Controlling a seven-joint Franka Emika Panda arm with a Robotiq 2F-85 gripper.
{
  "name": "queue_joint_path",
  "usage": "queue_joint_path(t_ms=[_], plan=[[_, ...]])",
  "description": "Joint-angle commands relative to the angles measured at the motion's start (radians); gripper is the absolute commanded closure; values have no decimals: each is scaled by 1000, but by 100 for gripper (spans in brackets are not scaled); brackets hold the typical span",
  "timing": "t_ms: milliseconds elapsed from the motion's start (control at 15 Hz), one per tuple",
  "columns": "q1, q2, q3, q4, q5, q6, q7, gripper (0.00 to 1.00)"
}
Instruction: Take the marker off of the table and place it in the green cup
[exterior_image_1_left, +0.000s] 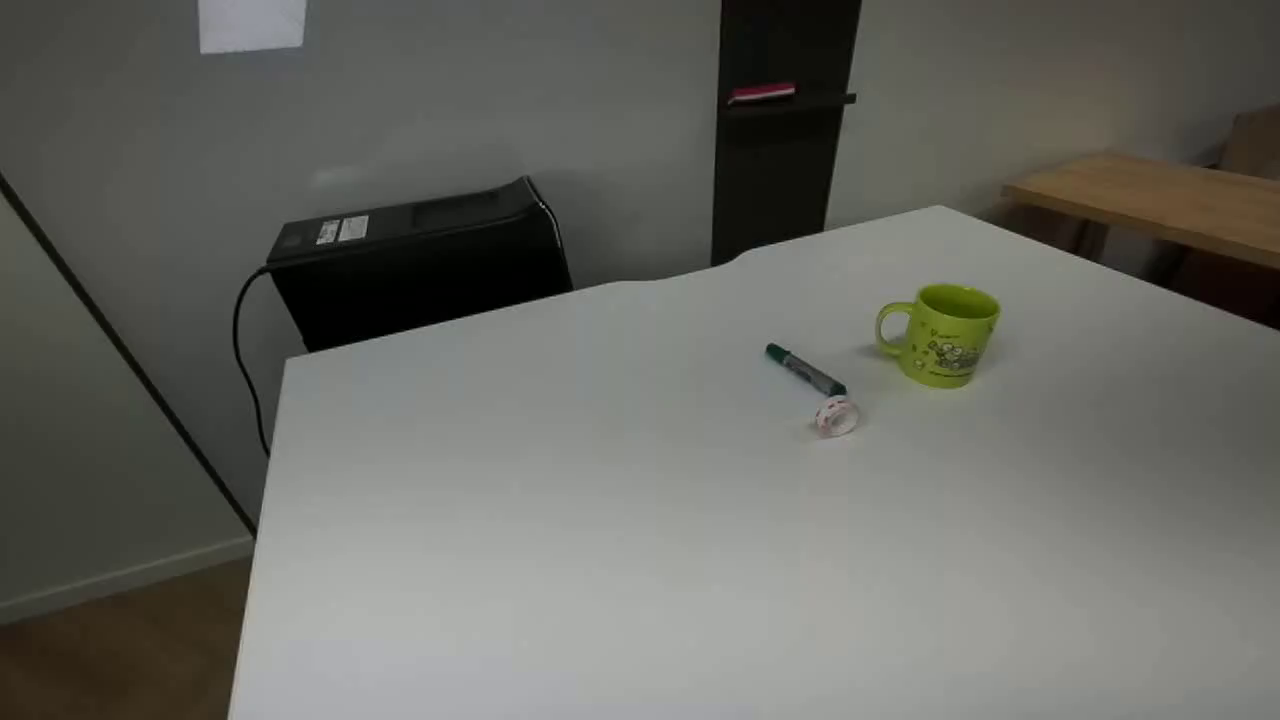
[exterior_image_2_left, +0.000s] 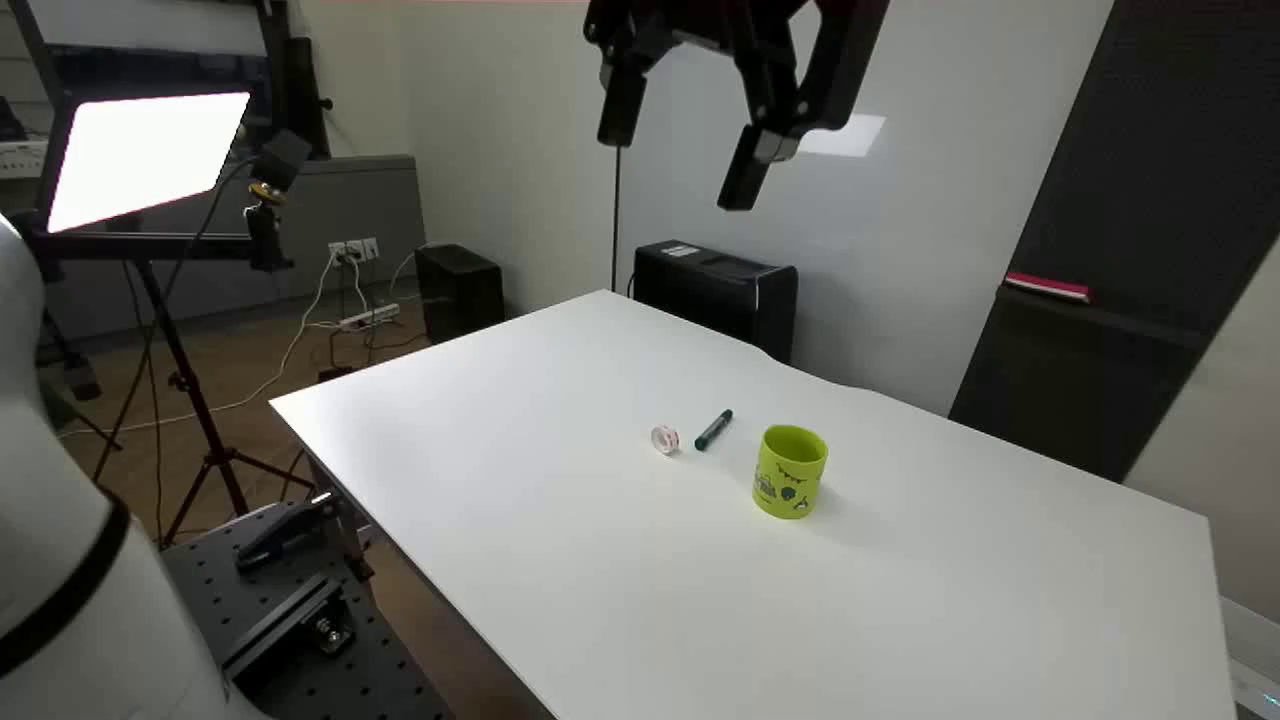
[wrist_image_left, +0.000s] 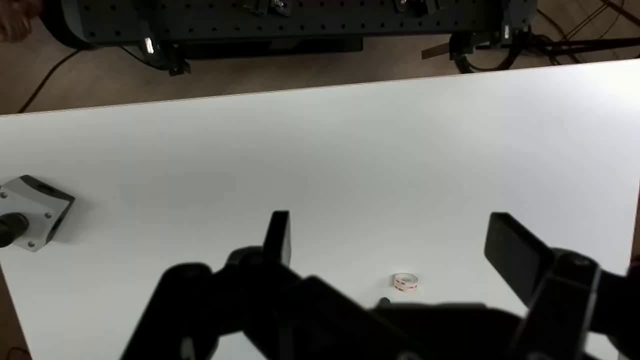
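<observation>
The marker is a short, dark green and grey pen. It lies on the white table in both exterior views. In the wrist view only one dark end of the marker shows; the gripper's body hides the rest. The green cup stands upright near the marker, apart from it. Its handle points towards the marker. The cup is hidden or out of view in the wrist view. My gripper is open and empty, high above the table.
A small white and red tape roll sits close to one end of the marker. A grey box with a dark knob stands on the table in the wrist view. A black case stands behind the table's far edge.
</observation>
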Motion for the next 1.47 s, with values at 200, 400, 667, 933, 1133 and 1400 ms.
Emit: queue_joint_path(t_ms=[200, 400, 667, 933, 1133, 1400], plan=[[-15, 2, 11, 2, 6, -1, -8, 0], [-15, 2, 11, 2, 6, -1, -8, 0], [-15, 2, 11, 2, 6, -1, -8, 0], [-9, 44, 18, -25, -7, 18, -16, 0], [9, 141, 23, -34, 8, 98, -34, 0], [40, 343, 46, 18, 55, 235, -50, 0]])
